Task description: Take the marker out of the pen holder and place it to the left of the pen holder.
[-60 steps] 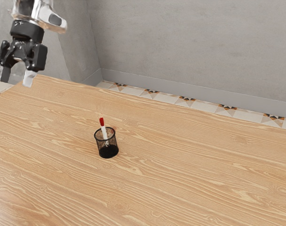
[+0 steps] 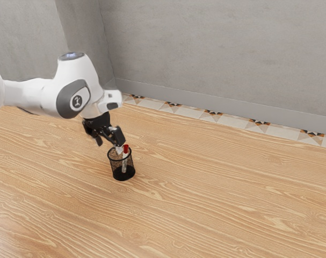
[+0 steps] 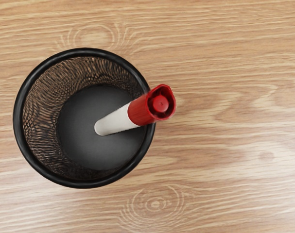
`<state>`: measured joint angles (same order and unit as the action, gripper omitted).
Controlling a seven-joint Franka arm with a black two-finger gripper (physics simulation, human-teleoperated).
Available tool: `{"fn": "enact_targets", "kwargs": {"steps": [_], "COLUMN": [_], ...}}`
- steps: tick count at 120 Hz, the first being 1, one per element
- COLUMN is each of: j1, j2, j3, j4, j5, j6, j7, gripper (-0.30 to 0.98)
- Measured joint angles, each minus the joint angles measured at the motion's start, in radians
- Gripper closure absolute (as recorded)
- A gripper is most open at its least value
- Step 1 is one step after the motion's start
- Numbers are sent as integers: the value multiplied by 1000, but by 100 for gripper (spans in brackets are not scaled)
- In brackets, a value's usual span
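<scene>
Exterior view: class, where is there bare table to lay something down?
Bare wood runs from the pen holder to the exterior view's right and lower edges. It is crowded at the holder's mouth, with marker and gripper close together.

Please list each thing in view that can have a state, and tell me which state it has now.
Marker: inside the pen holder, tilted, leaning at its rim; red cap on, pointing up.
Pen holder: upright on the table, holding the marker.
Gripper: open, fingers apart, close to the pen holder; whether it touches the holder, I cannot tell.
</scene>
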<state>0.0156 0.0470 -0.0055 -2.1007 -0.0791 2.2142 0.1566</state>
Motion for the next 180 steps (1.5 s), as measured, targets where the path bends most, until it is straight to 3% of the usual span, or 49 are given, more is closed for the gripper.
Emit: {"fn": "enact_targets", "kwargs": {"steps": [21,48,119,148,180], "j1": [4,1,2,4,7], "j2": [41,87,138,128,115], "j3": [-7,-11,-24,-20,-16], "j4": [-76,-109,-158,-164,-183], "j5": [11,13,7,-2,-15], "j6": [389,589,705,711,713], "j7": [44,85,140,149,156], "gripper": [3,4,13,43,64]}}
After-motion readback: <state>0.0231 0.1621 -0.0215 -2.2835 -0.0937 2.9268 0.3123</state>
